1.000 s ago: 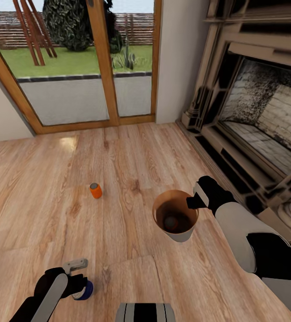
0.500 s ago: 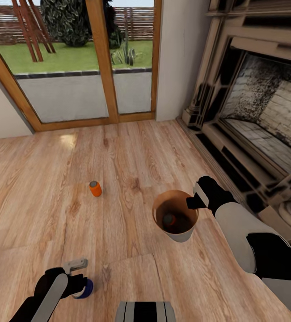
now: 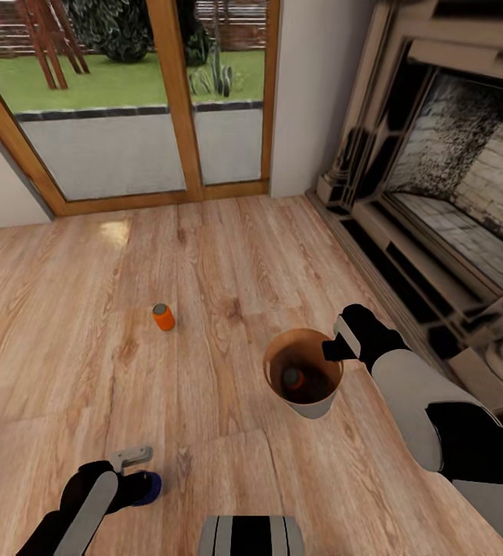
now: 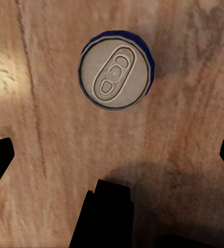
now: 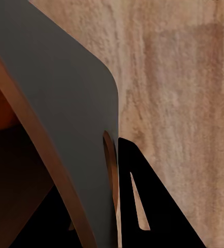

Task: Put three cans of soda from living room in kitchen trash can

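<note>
A light wood floor (image 3: 228,255) runs between glass doors (image 3: 127,100) and a stone fireplace (image 3: 444,177). The right gripper (image 3: 330,349) clamps the trash can (image 3: 304,383) rim; one orange can (image 3: 293,378) lies inside. Another orange can (image 3: 163,316) stands upright, well apart. The left gripper (image 3: 131,475), fingers spread wide, hovers over the upright blue can (image 4: 116,70).

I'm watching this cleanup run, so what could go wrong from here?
1. The left gripper hangs open above the upright blue can, which sits off-centre; closing may knock it over.
2. The right gripper pinches the trash can by its rim; it could tilt, spilling the orange can inside.
</note>
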Robot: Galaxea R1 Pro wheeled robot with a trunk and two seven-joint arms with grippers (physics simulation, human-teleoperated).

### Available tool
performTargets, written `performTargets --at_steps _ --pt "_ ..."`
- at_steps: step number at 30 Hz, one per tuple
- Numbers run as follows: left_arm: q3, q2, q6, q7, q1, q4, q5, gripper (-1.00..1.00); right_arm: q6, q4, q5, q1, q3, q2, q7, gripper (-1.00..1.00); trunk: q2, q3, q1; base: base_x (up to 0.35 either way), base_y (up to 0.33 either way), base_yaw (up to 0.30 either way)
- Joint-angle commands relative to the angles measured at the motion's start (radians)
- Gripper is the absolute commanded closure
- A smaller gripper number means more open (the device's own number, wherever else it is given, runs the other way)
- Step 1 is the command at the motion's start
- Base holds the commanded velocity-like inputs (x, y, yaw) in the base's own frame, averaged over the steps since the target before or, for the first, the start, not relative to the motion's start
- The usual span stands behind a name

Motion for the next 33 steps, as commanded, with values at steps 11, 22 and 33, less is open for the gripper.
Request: performTargets --at_steps 11,22,33 --pt "0.002 -0.005 0.018 -0.005 -0.196 0.039 0.007 -1.0 0.0 0.0 -0.014 0.001 -0.001 0.0 0.003 1.0 0.0 0.0 0.0 0.0 0.0 0.0" --pt "0.006 -0.005 0.029 -0.005 -0.258 0.131 0.005 -1.0 0.0 0.0 -0.014 0.002 -0.001 0.001 0.002 1.0 0.0 0.0 0.0 0.0 0.0 0.0" --pt "0.01 -0.004 0.021 0.001 -0.258 0.151 0.001 -1.0 0.0 0.0 -0.013 0.002 -0.002 0.0 0.002 1.0 0.0 0.0 0.0 0.0 0.0 0.0"
